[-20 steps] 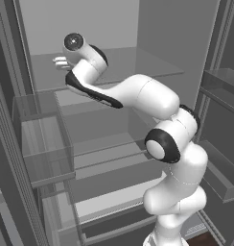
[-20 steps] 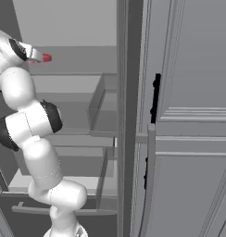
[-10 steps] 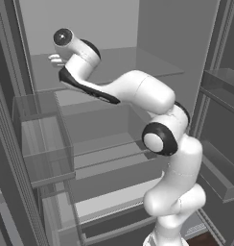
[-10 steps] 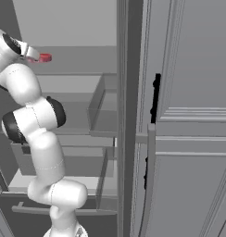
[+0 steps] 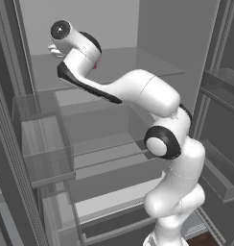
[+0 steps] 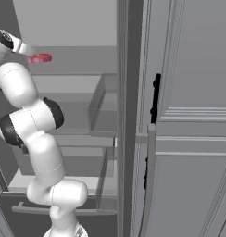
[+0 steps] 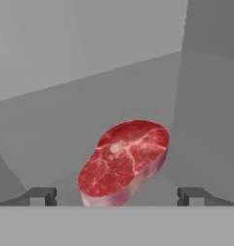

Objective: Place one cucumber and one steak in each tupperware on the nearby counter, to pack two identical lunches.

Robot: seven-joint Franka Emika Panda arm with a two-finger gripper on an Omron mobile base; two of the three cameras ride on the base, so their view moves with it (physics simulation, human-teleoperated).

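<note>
One steak (image 7: 123,162) lies flat on a grey shelf (image 7: 66,129) inside an open fridge, a rounded red slab with white marbling and a pale pink edge. In the hand view it sits just ahead of the gripper (image 7: 117,196), between the two dark fingertips (image 7: 41,196), which stand wide apart at the left and right of the frame, neither one touching the meat. The jaws are spread and hold nothing.

In the left base view the single white arm (image 5: 152,96) rises from the lower right, bends at a dark elbow joint and reaches up and left to the top shelf (image 5: 138,65). Its hand is at the upper left, and a sliver of red shows just beside the wrist. Below that shelf are several more grey shelves and a clear bin (image 5: 42,139) on the left door.

In the right base view the steak (image 6: 40,58) shows as one small red disc on the upper shelf, close to the end of the arm at the far left. To the right stands one tall grey door (image 6: 189,115) with a black handle (image 6: 155,95)
</note>
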